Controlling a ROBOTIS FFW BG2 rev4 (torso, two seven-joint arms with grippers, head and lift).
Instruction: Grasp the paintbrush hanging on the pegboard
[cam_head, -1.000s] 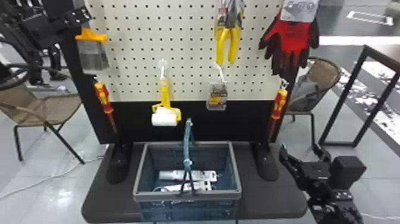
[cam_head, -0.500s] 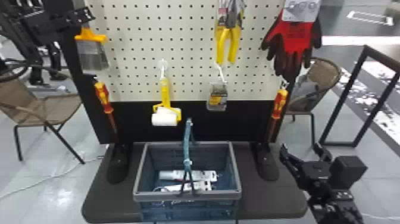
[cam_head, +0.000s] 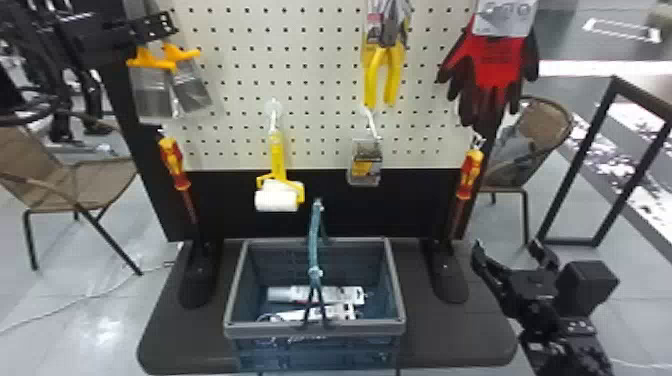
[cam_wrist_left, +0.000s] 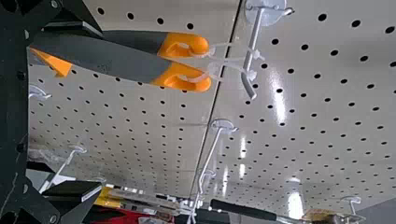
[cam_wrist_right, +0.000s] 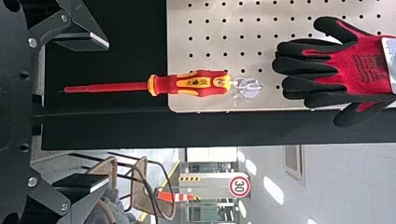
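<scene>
Left gripper (cam_wrist_left: 93, 109) is held wide open at the top left corner of the pegboard (cam_head: 310, 75), and nothing is clamped between its fingers. The paintbrush (cam_wrist_left: 121, 60) is found at that same corner. In fact two brushes with orange handle ends are hung there together, tied by white zip ties (cam_wrist_left: 224, 65) to a single hook (cam_wrist_left: 252, 60). In the left wrist view both grey bodies are seen inside the open span, close against one finger and well apart from the other. Whether the near finger is touching them cannot be told.

The approach may be judged as largely done, since the fingers are set at the height of the brushes with the brushes lying between them. The grasp itself is not yet made. What is left, by this reading, is for the brushes to be centred in the span and for the fingers to be closed firmly. Because the two brushes are tied to one hook, a single one may be hard to separate, and both are likely to be caught together.

The right gripper (cam_head: 510, 257) is parked low by the right end of the table (cam_head: 450, 340) — open and empty, pointed towards the pegboard's right edge.
</scene>
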